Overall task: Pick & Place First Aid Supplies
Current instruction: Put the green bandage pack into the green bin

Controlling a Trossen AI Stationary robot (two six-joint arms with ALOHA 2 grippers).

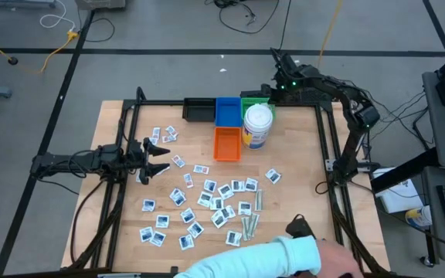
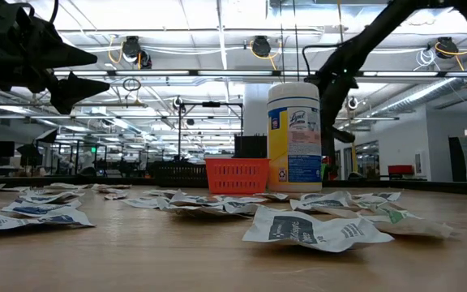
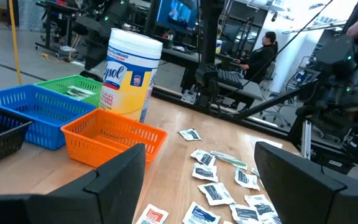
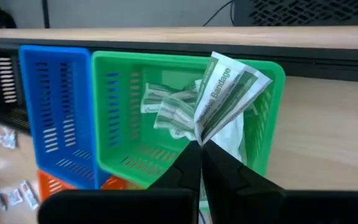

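Right end effector [image 4: 199,144] pinched shut on a pale grey-green wrapped bandage strip [image 4: 225,93], crumpled, green print reading "Bandage", held above the green plastic slotted basket [image 4: 123,99] at the far edge of the desk [image 1: 300,154]. More grey-green strips [image 4: 166,109] already lie inside that basket. Left end effector [image 1: 157,159] jaws wide apart, holding nothing, hovering over the left part of the desk above scattered packets.

Around: blue plastic basket [image 1: 226,110] touching the green one, black basket [image 1: 198,110] beside the blue, orange plastic basket [image 1: 226,144] just in front of the blue. White-and-yellow cylindrical wipes canister [image 1: 257,126] stands upright beside the orange basket, in front of the green one. Person's arm in a light sleeve [image 1: 261,256] reaches over the near desk edge, holding a dark object; can't tell what.

Small flat square white packets with blue or dark print [image 1: 215,202] spread loose over the middle and near-left desk, some overlapping; a few with red print [image 1: 178,161] near the left end effector. Several narrow grey-green strips [image 1: 250,224] lie together near the sleeve.
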